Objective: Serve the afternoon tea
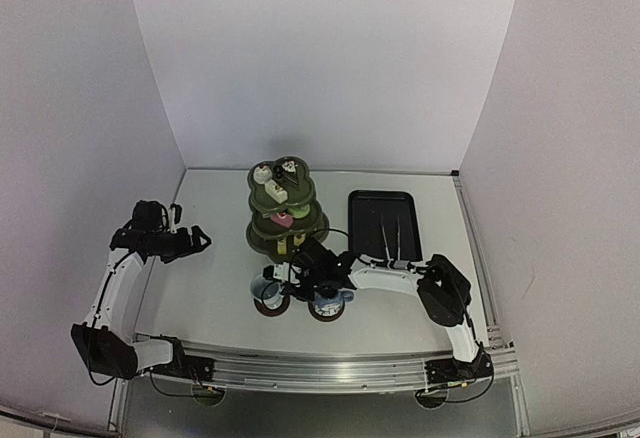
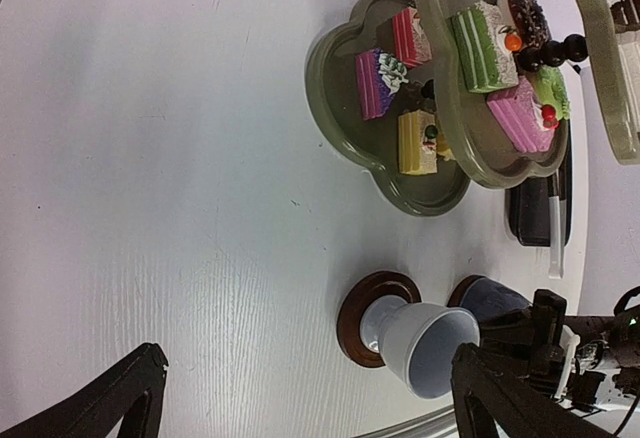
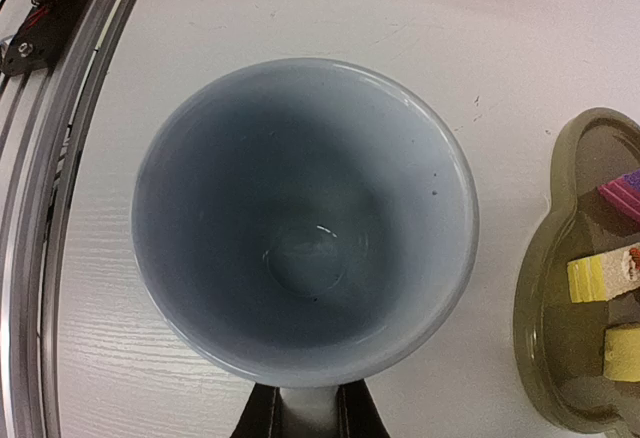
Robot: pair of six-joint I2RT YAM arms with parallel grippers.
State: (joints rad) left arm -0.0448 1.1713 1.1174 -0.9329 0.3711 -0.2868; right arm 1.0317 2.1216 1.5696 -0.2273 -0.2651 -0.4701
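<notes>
Serving seems almost done: cakes (image 2: 480, 48) fill the stand (image 2: 335, 108), and the white cup (image 2: 425, 343) and blue cup (image 2: 490, 298) rest on coasters (image 2: 358, 326). The white cup sits just before the right gripper (image 3: 303, 410); if it grips the cup, I cannot tell. The left gripper (image 2: 308, 358) is wide open and empty.

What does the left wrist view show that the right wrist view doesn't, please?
Only the left wrist view shows the stand's upper tiers, a brown coaster, the blue cup, the black tray and the open left gripper. Only the right wrist view looks straight down to the white cup's inner bottom. Both show the white cup and the stand's bottom tier with a yellow cake.
</notes>
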